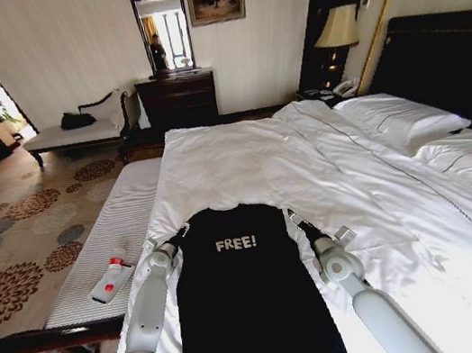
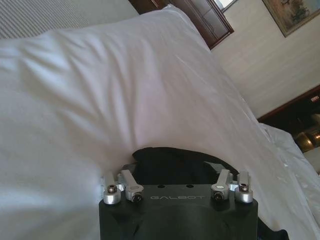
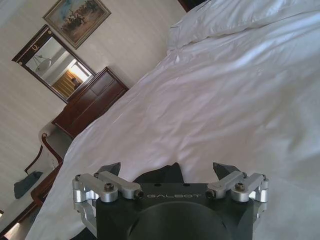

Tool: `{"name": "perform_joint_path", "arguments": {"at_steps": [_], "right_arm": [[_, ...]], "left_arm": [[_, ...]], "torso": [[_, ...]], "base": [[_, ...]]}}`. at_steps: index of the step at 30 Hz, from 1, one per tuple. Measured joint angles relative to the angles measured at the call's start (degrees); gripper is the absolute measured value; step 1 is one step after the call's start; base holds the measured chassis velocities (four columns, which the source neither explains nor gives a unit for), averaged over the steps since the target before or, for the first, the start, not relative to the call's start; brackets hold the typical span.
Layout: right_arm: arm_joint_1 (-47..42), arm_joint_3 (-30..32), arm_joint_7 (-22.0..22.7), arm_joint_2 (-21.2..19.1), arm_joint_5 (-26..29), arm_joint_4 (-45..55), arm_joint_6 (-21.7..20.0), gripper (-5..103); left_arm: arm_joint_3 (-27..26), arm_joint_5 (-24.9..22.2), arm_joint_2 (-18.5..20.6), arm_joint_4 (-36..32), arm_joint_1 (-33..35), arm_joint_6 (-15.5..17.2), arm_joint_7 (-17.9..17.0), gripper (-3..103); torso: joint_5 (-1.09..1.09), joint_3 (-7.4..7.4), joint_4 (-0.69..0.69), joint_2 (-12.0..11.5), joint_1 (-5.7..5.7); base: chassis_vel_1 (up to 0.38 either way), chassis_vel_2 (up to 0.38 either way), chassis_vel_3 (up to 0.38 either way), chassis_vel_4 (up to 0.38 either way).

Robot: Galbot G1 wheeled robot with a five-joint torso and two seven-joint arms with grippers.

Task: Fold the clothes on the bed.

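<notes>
Black T-shirt (image 1: pixel 247 293) lying flat on the white duvet of the bed (image 1: pixel 325 161), "FREE!" side up, collar pointing away from the robot. Left tool (image 1: pixel 179 233) down at the left shoulder corner, fingers spread wide with dark cloth sitting between them in the left wrist view, not pinched yet by the look of it. Right tool (image 1: pixel 295 217) mirrored at the right shoulder, also spread, a tip of black fabric (image 3: pixel 160 173) between its fingers. Best bet, probably: close both at once, grab shirt only and not duvet, then lift evenly so the fold line stays straight. Easy to snag bedding here, so shallow bites.
</notes>
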Motion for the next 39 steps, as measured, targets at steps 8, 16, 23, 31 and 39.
{"name": "perform_joint_path", "arguments": {"at_steps": [8, 16, 23, 31, 39], "right_arm": [[0.1, -0.3, 0.0, 0.2, -0.1, -0.2, 0.0, 100], [0.3, -0.4, 0.2, 0.1, -0.2, -0.3, -0.1, 100], [0.3, -0.2, 0.2, -0.4, -0.2, -0.7, -0.1, 100], [5.5, -2.5, -0.7, -3.0, 2.9, -6.4, -1.2, 100], [14.5, -8.0, -8.4, -3.8, 7.4, -16.9, -2.5, 100]], "left_arm": [[-0.8, -0.2, 1.3, -0.5, -0.2, -0.5, 0.3, 45], [-0.4, 0.3, 1.7, 0.6, -0.8, -0.5, 1.1, 18], [-0.7, 0.4, 1.5, 1.2, -1.7, -0.7, 1.5, 0], [0.6, 0.3, 3.4, 1.1, -3.8, -0.7, 1.6, 0], [1.5, 1.2, 4.0, 1.8, -4.8, -0.7, 1.6, 0]], "torso": [[0.00, 0.00, 0.02, 0.0, 0.00], [0.01, 0.00, 0.02, 0.0, 0.00], [0.01, 0.00, 0.01, 0.0, 0.00], [0.02, -0.01, 0.01, 0.0, 0.00], [0.01, 0.00, 0.01, 0.0, 0.00]], "base": [[0.000, 0.000, 0.000, 0.000], [0.000, 0.000, 0.000, 0.000], [0.000, 0.000, 0.000, 0.000], [0.000, 0.000, 0.000, 0.000], [0.000, 0.000, 0.000, 0.000]]}}
